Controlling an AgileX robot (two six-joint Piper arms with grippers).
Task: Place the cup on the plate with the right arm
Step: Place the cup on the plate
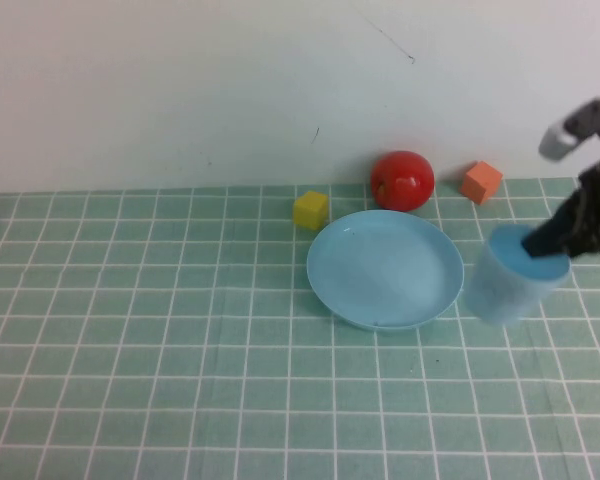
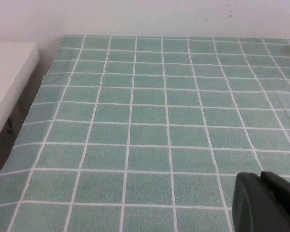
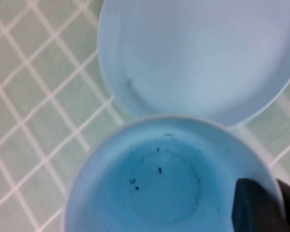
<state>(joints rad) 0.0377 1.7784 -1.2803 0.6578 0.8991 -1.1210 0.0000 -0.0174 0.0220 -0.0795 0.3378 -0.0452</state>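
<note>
The light blue cup (image 1: 508,283) hangs just right of the round light blue plate (image 1: 385,268), tilted and blurred, off the cloth. My right gripper (image 1: 557,240) is shut on the cup's rim, one finger inside and one outside. In the right wrist view the cup's inside (image 3: 159,183) fills the near part, with the plate (image 3: 198,53) beyond it; the inner finger (image 3: 253,208) shows at the rim. My left gripper (image 2: 261,203) is out of the high view; its fingers are together over bare cloth, holding nothing.
A red ball (image 1: 402,180) sits just behind the plate. A yellow cube (image 1: 311,210) is behind the plate's left edge and an orange cube (image 1: 481,181) is right of the ball. A green checked cloth (image 1: 160,330) covers the table, with a white wall behind.
</note>
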